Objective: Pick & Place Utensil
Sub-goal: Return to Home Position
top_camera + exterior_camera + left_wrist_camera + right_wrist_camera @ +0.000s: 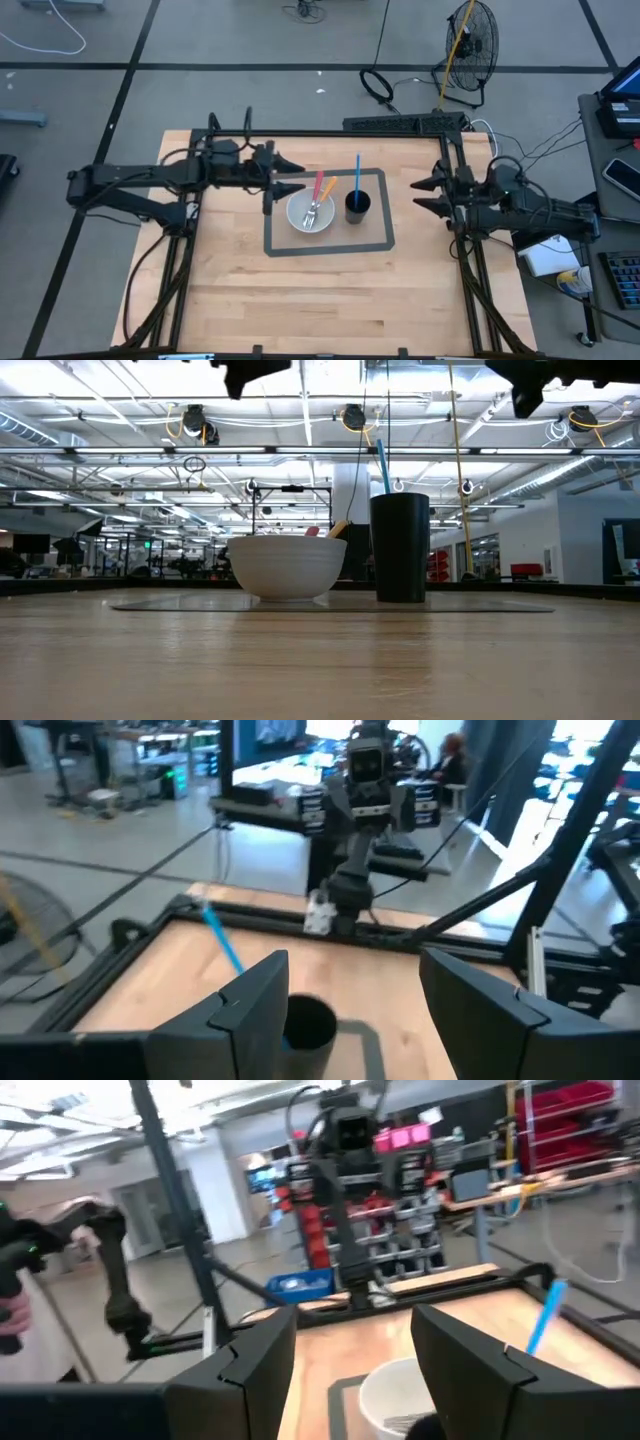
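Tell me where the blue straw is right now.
In the high view the blue straw stands in the black cup, just right of the white bowl on the table mat.

no readable text, labels or numbers in any view; signs in the room behind too blurred

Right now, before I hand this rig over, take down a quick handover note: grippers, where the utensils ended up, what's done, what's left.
Left gripper: open, empty, raised over the left edge of the table mat.
Right gripper: open, empty, raised off the mat's right side.
White bowl on the mat holds the pink fork and an orange-handled utensil.
Black cup stands right of the bowl, blue straw in it.
Done: all placements. Left: bring both arms home.
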Robot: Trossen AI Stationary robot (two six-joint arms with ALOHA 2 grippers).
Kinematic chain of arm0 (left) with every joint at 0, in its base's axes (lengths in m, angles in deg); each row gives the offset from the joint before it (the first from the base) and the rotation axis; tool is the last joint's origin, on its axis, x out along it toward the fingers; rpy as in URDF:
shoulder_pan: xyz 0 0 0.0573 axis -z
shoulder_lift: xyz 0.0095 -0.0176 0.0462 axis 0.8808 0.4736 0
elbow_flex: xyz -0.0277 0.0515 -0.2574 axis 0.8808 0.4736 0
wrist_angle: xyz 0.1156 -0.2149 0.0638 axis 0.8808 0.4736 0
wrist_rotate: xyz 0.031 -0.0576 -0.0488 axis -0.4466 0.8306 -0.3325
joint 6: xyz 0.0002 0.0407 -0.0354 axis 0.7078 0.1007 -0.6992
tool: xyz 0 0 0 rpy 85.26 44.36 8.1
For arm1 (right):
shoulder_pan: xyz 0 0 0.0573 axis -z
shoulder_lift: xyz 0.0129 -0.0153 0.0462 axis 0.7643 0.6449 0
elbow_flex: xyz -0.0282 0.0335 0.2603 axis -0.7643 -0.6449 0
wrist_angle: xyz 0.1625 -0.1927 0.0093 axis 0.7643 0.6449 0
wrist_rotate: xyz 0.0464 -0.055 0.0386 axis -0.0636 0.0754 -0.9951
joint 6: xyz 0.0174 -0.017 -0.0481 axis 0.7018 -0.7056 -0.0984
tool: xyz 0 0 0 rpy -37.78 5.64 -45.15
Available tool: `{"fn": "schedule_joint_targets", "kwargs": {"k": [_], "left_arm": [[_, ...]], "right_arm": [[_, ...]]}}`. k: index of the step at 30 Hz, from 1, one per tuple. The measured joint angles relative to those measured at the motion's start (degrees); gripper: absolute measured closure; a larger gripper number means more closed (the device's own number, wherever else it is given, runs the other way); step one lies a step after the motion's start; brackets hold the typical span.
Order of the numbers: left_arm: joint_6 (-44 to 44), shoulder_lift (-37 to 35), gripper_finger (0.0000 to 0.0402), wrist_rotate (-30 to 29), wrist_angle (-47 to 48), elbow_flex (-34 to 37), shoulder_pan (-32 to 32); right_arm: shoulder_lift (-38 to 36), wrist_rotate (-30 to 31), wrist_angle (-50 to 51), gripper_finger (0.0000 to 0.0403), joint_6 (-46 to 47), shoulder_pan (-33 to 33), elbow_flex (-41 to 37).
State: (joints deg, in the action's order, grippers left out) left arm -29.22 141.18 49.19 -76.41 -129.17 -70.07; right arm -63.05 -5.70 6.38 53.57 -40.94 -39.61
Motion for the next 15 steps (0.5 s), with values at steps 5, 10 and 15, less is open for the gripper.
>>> {"fn": "schedule_joint_targets", "kwargs": {"k": [5,10,15], "left_arm": [[1.8,2.4,0.0172,2.0,-2.6,0.0,0.2],[4.5,-0.8,0.0172,2.2,1.6,0.0,1.0],[5.2,-7.4,0.0172,0.5,1.4,4.2,1.1]], "right_arm": [[0.9,-5.8,-0.4,0.0206,0.4,-0.5,0.0],[1.0,-4.7,-0.2,0.0206,-2.0,-3.7,-1.0],[1.0,0.1,-0.1,0.0206,-4.5,-7.1,-1.1]]}}
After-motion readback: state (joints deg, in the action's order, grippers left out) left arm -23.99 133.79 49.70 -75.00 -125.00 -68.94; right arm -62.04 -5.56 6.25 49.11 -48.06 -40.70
